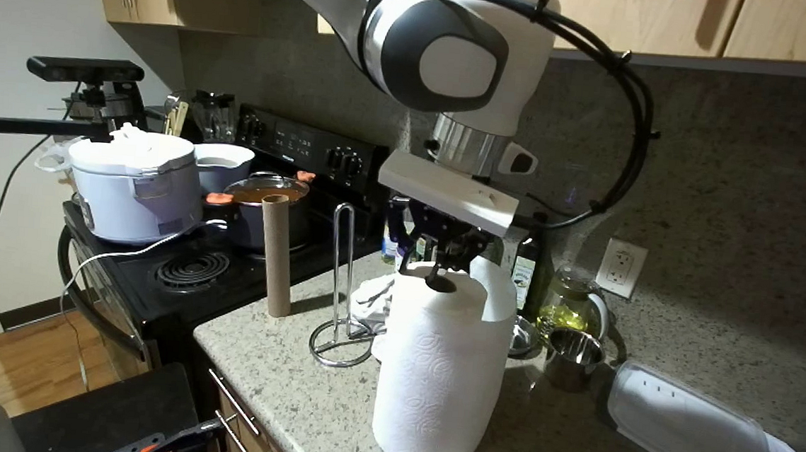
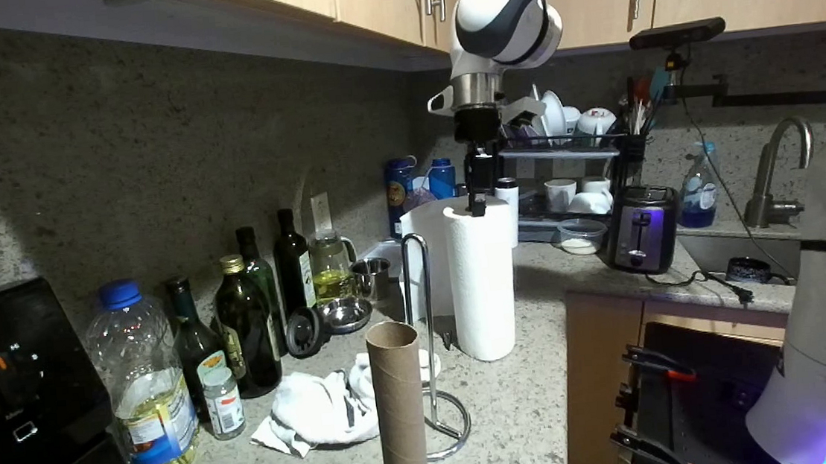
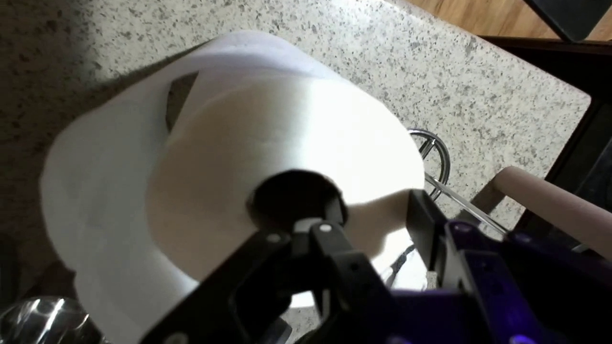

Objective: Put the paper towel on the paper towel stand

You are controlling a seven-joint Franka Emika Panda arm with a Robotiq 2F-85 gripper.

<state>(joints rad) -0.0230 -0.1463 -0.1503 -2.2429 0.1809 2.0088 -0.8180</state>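
In an exterior view, the paper towel is standing upright on the countertop, near the paper towel stand but apart from it, and a loose sheet is curving off its far side. The gripper is pointing down at its top: one finger is dipping into the core hole, the other is sitting at the outer rim. A cardboard tube is standing on end between the paper towel stand and the stove, which is carrying a white pot and a dark pot. A glass pitcher is holding yellow liquid, with a steel cup standing in front. In an exterior view, a crumpled white cloth is lying just beside the paper towel stand, bottles are lining the back of the countertop, and a toaster is standing well apart. In the wrist view, the paper towel is showing from above; the fingers are standing apart with its layers lying between them, though I cannot tell whether they are pressing. The cardboard tube and the paper towel stand's ring are showing beyond the outer finger.
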